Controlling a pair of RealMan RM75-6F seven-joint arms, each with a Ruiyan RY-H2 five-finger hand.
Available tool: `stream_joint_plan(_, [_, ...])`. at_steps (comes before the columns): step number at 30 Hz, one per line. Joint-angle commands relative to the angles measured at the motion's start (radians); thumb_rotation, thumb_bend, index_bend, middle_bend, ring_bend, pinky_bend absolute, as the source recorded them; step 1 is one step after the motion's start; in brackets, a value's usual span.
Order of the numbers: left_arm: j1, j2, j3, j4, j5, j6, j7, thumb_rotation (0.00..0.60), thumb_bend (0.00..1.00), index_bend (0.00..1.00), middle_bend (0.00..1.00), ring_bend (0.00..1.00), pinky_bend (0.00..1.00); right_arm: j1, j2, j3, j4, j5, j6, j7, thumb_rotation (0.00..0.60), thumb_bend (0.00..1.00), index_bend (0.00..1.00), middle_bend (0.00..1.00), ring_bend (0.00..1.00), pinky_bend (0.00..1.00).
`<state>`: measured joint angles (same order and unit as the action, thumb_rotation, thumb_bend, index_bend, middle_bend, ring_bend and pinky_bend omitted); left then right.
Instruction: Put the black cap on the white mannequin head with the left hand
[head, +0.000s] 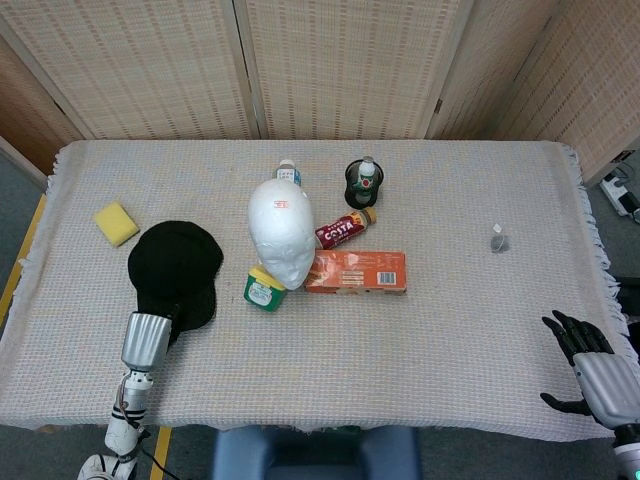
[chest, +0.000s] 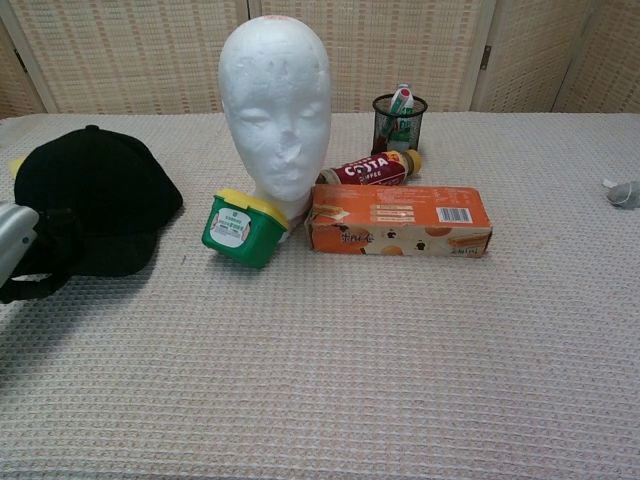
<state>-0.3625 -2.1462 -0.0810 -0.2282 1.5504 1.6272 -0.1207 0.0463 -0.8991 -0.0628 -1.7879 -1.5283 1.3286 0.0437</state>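
Observation:
The black cap (head: 175, 262) is at the left of the table, well left of the white mannequin head (head: 281, 228). In the chest view the cap (chest: 95, 195) has its brim raised off the cloth, with shadow beneath it. My left hand (chest: 42, 268) grips the brim at the cap's near edge; its dark fingers blend with the fabric, and in the head view the left hand's silver back is plainly visible. The mannequin head (chest: 275, 110) stands upright and bare. My right hand (head: 580, 348) hovers off the table's near right corner, fingers spread, holding nothing.
A green tub with a yellow lid (head: 263, 290) leans at the mannequin's base. An orange box (head: 357, 271), a Costa bottle (head: 342, 231), a mesh cup (head: 365, 182) and a water bottle (head: 288, 172) crowd around it. A yellow sponge (head: 116, 223) lies far left, a small grey object (head: 498, 239) right.

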Motion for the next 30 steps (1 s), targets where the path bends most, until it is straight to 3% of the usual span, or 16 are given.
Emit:
stream_joint_plan(1, [-0.016, 0.012, -0.014, -0.006, -0.012, 0.017, -0.007, 0.6, 0.52, 0.64, 1.0, 0.99, 0.97, 0.0, 0.002, -0.002, -0.002, -0.003, -0.001, -0.001, 0.6, 0.07, 0.0, 0.0, 0.0, 0.0])
stream_joint_plan(11, [-0.124, 0.104, -0.115, -0.101, -0.07, 0.152, -0.006, 0.6, 0.55, 0.65, 1.0, 0.99, 0.97, 0.005, 0.011, -0.009, -0.01, -0.008, -0.013, 0.004, 0.6, 0.07, 0.0, 0.0, 0.0, 0.0])
stream_joint_plan(18, [-0.164, 0.164, -0.144, -0.172, -0.079, 0.18, 0.035, 0.6, 0.58, 0.64, 1.0, 0.99, 0.97, 0.005, 0.018, -0.012, -0.011, -0.012, -0.013, 0.012, 0.6, 0.07, 0.0, 0.0, 0.0, 0.0])
stream_joint_plan(20, [-0.234, 0.219, -0.186, -0.217, -0.081, 0.206, 0.067, 0.6, 0.59, 0.64, 1.0, 0.99, 0.97, 0.005, 0.02, -0.012, -0.012, -0.01, -0.013, 0.013, 0.6, 0.07, 0.0, 0.0, 0.0, 0.0])
stream_joint_plan(30, [-0.395, 0.374, -0.256, -0.445, -0.071, 0.156, 0.254, 0.6, 0.6, 0.64, 1.0, 0.99, 0.97, 0.006, 0.025, -0.007, -0.016, 0.012, -0.019, 0.011, 0.6, 0.07, 0.0, 0.0, 0.0, 0.0])
